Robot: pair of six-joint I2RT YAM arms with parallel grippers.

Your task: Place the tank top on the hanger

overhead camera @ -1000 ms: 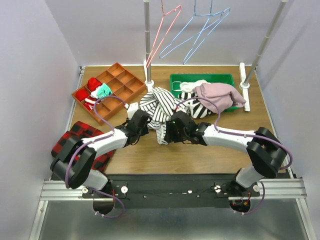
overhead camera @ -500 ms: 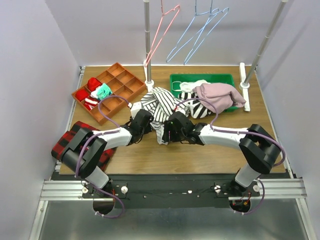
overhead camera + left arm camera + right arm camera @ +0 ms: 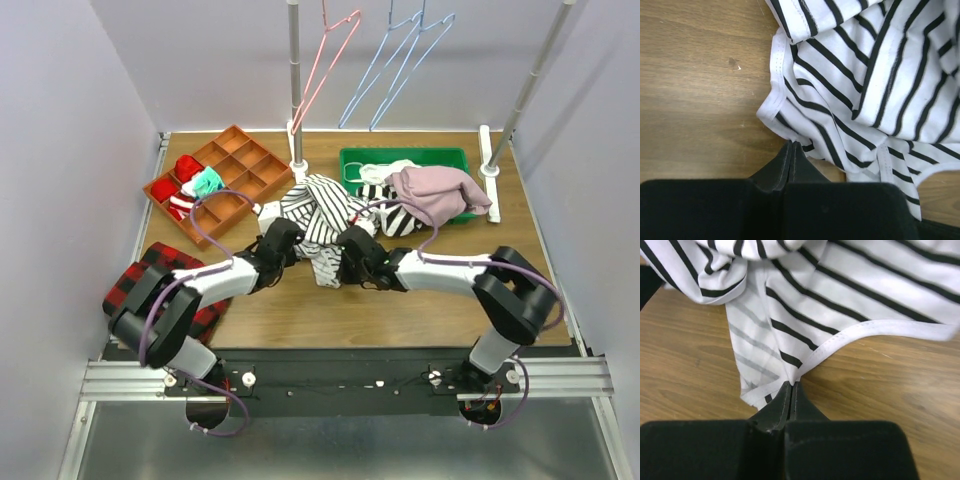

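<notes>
Tank top [image 3: 318,212] lies bunched at the frame's centre, your left gripper [image 3: 791,145] and right gripper [image 3: 791,384] each clamped on its lower edge, while the hanger [image 3: 326,58] hangs well away toward the upper centre.

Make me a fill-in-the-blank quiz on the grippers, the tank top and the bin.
1. The left gripper and right gripper are both ____ on the tank top.
2. The tank top lies on the ____, not on the hanger.
3. The mauve garment lies in a bin coloured ____.
Missing words: shut; table; green.
</notes>
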